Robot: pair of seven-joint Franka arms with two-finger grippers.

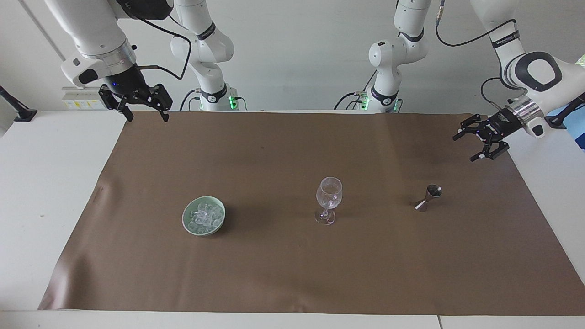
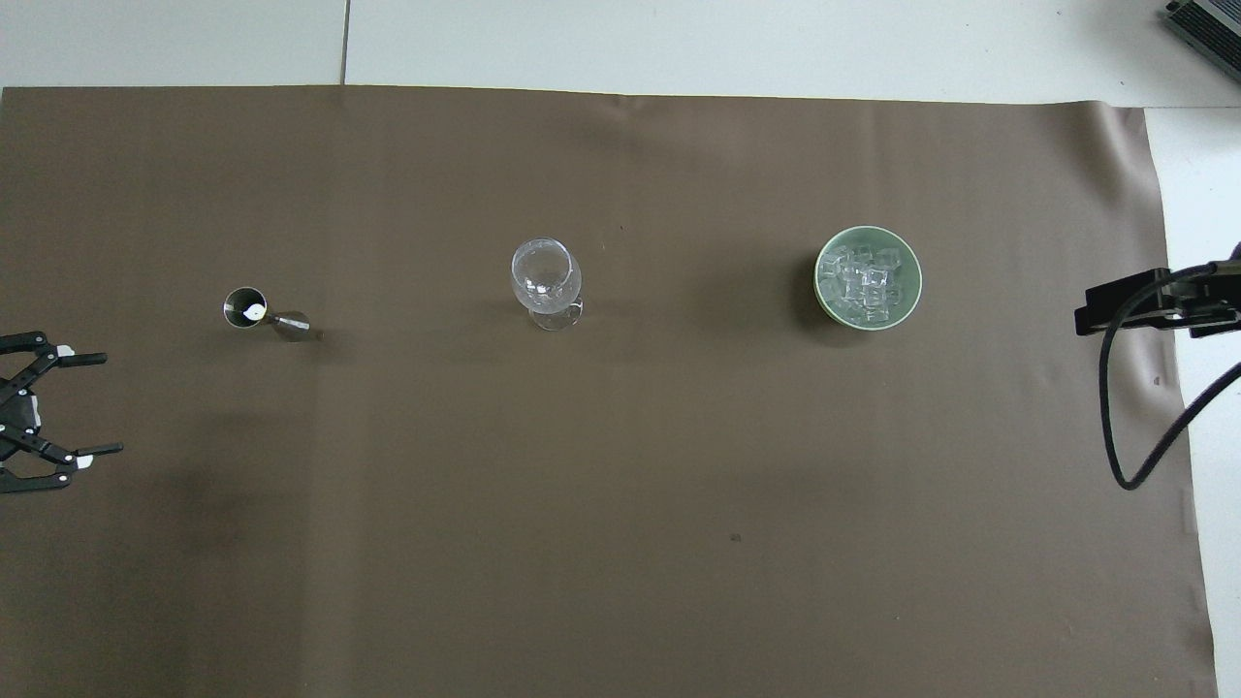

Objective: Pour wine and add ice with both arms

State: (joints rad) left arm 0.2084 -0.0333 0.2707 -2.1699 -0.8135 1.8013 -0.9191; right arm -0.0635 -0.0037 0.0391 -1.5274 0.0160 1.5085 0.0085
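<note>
Left gripper [image 1: 466, 147] hangs over the brown mat [image 1: 292, 274] at the left arm's end, wrist tilted toward the jigger [image 1: 428, 197], fingers spread wide, holding nothing. Right gripper [image 1: 146, 116] waits over the mat's corner by the right arm's base, also wide open and empty. The little metal hourglass jigger stands upright beside the clear stemmed glass [image 1: 328, 200]; glassy ice cubes [image 1: 204, 215] sit piled in a smooth pale green bowl [image 1: 188, 223] toward the right arm's end

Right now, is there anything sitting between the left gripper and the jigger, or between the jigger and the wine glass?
Nothing visible. The open left gripper hangs over bare brown mat; only mat separates jigger and wine glass.
</note>
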